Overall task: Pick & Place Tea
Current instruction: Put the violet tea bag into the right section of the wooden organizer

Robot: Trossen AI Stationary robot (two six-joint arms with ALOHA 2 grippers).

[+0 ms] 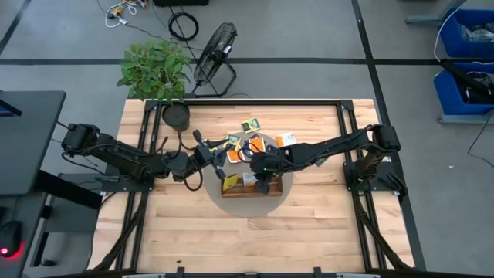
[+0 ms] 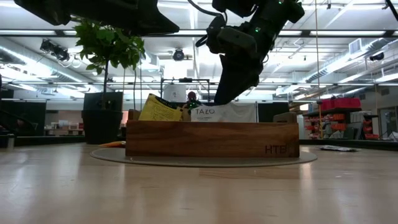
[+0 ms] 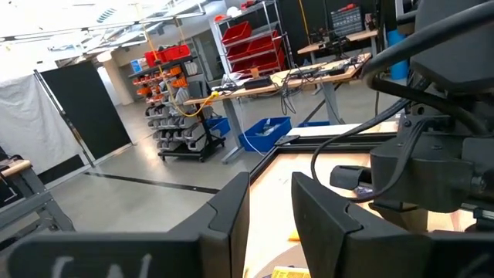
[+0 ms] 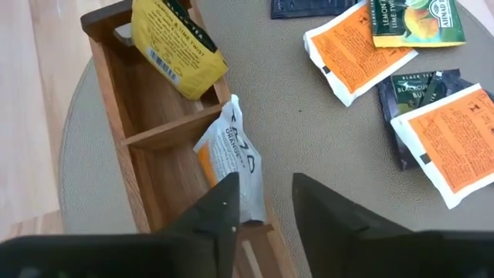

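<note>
Wooden and brown, the three-compartment tray (image 4: 135, 127) sits on a grey round mat (image 4: 309, 139), with a yellow tea packet (image 4: 176, 48) leaning in one end compartment and a white tea packet (image 4: 231, 158) standing in the middle one. Orange packets (image 4: 351, 48), a green one (image 4: 413, 22) and a dark one (image 4: 417, 96) lie loose on the mat beside the tray. The right gripper (image 4: 262, 208) hangs just above the white packet, fingers apart, holding nothing. The left gripper (image 3: 270, 216) hovers nearby, slightly parted and empty.
</note>
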